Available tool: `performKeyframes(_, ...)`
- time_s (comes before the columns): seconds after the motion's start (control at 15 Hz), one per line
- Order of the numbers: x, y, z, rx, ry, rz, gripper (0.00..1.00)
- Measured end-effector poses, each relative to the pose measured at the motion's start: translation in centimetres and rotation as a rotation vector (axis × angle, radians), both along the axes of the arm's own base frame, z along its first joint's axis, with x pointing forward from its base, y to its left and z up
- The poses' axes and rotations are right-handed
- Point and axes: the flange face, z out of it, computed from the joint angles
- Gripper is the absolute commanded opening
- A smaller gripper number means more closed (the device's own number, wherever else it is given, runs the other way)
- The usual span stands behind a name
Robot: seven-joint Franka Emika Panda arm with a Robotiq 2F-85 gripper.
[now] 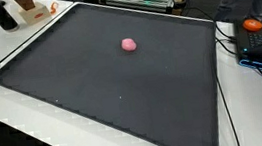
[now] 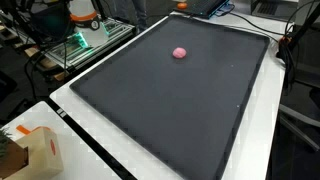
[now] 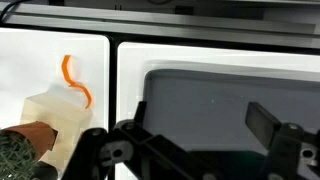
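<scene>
In an exterior view, pink lump [image 1: 129, 44] sat mid black mat [image 1: 72, 85], roundish, no clear long axis. In an exterior view, lump [image 2: 180, 52] lay toward mat's 12 o'clock. Wrist view: gripper [image 3: 205, 120] jaws wide, empty; white box [image 3: 62, 115] at its 9 o'clock, maybe cardboard.

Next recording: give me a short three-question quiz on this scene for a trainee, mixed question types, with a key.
1. True or false: the pink ball lies on the black mat.
2. Multiple choice: in the wrist view the pincer is A) open and empty, B) shut on the ball, C) shut on a cup.
3. Fill in: the curled strip at the cream box is coloured ____.
Key: 1 true; 2 A; 3 orange.
</scene>
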Motion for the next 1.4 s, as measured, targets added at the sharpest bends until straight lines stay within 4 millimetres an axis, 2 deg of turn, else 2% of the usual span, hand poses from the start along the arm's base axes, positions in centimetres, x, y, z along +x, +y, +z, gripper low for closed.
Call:
performKeyframes(0.8, 0.0, 0.0, 0.0, 0.0, 0.001, 0.0, 1.0)
performKeyframes(0.93, 0.7, 0.7, 0.0, 0.007, -0.017, 0.019, 1.0)
performKeyframes(1.07, 2.8, 3.0, 0.1, 0.027, -0.073, 0.076, 1.0)
performKeyframes(1.13, 4.2, 4.8, 0.1, 0.047, -0.105, 0.112, 1.0)
performKeyframes(1.4, 9.1, 13.6, -1.1, 0.126, -0.161, 0.239, 1.0)
